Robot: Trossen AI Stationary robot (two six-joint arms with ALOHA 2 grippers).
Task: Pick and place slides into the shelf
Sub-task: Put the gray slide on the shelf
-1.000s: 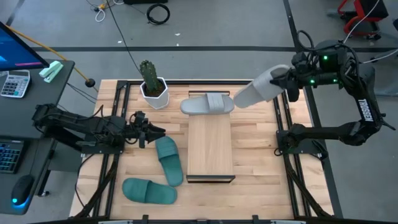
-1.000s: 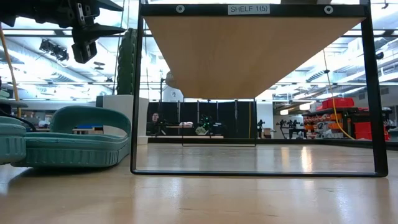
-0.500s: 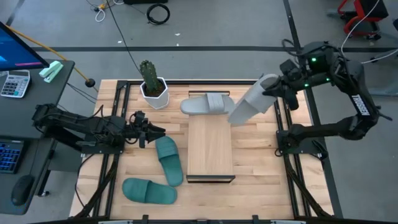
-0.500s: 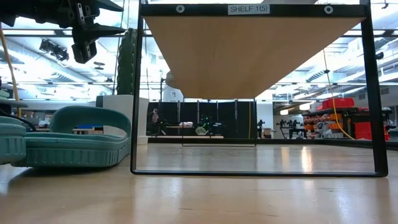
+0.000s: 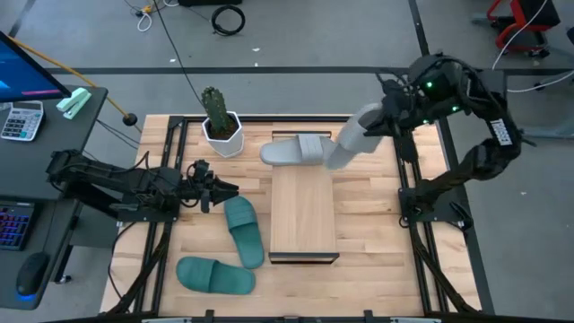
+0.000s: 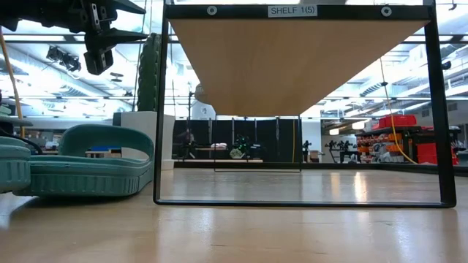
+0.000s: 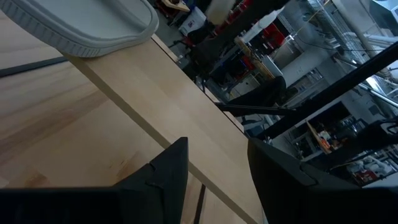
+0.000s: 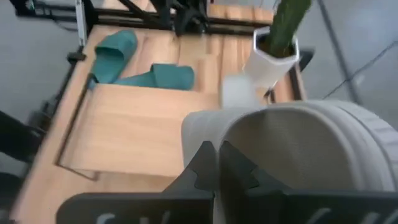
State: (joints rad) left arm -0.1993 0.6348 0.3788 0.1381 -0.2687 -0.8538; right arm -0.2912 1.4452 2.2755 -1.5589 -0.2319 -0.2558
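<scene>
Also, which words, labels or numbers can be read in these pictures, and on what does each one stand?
"SHELF 1(5)": small white label on the top bar of the shelf, low view.
White lettering on the right arm's link, high view: too small to read.
Nothing else is legible.

A label (image 6: 292, 10) on the shelf (image 6: 296, 6) frame reads "SHELF 1(5)".

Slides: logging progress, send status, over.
Right gripper shut on grey slide, above shelf's far end. Left gripper open, idle beside teal slides. Second grey slide behind shelf.
</scene>
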